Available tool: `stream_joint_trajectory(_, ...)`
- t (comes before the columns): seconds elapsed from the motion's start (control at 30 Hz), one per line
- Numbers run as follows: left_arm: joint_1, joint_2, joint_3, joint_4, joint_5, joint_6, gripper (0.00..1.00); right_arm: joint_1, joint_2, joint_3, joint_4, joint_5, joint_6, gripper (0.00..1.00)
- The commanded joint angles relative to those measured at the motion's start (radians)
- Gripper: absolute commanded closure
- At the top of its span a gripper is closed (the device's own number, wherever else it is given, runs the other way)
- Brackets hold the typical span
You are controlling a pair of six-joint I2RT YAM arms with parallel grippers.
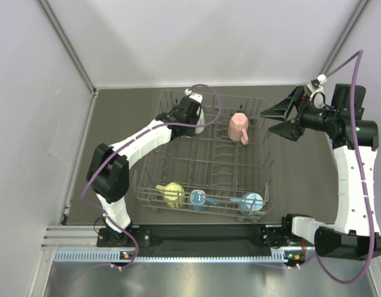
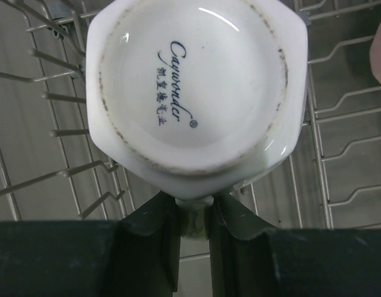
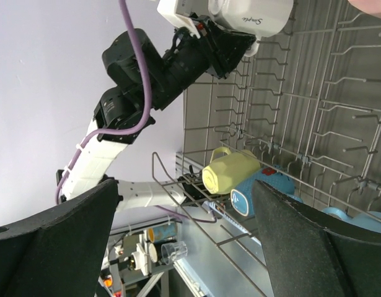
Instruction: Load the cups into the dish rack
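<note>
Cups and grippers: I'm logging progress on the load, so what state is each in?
white mug, held over the dish rack, not released.
pink mug, in the rack, far right.
yellow mug, near row, upside down.
blue mug, near row.
light blue mug, near row.
left gripper, shut on the white mug.
right gripper, open, empty.

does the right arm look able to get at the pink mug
Probably yes. The right tool hangs open just outside the right wall of the dish rack, beside the pink mug, and the way over the rim looks free. The left tool, shut on the white mug, is a short way left of the pink mug.
</note>
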Motion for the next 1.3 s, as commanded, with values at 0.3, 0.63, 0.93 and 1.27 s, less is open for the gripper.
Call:
stream_joint_trajectory(0.3,0.001,0.081,0.091,0.029,-0.095,-0.098,1.0,-0.015,-0.003,0.026,-0.004,-0.013,-0.024,0.12)
stream_joint_trajectory(0.63,-0.001,0.106,0.113,-0.015,-0.112,-0.131,1.0,-0.018,-0.011,0.017,-0.004,-0.013,-0.023,0.11)
stream_joint_trajectory(0.93,-0.001,0.092,0.111,-0.045,-0.14,-0.164,0.59,-0.018,-0.012,0.011,-0.002,-0.014,-0.019,0.11)
stream_joint_trajectory(1.27,-0.001,0.039,0.13,-0.053,-0.147,-0.163,0.43,-0.018,-0.011,0.008,0.006,-0.014,-0.016,0.11)
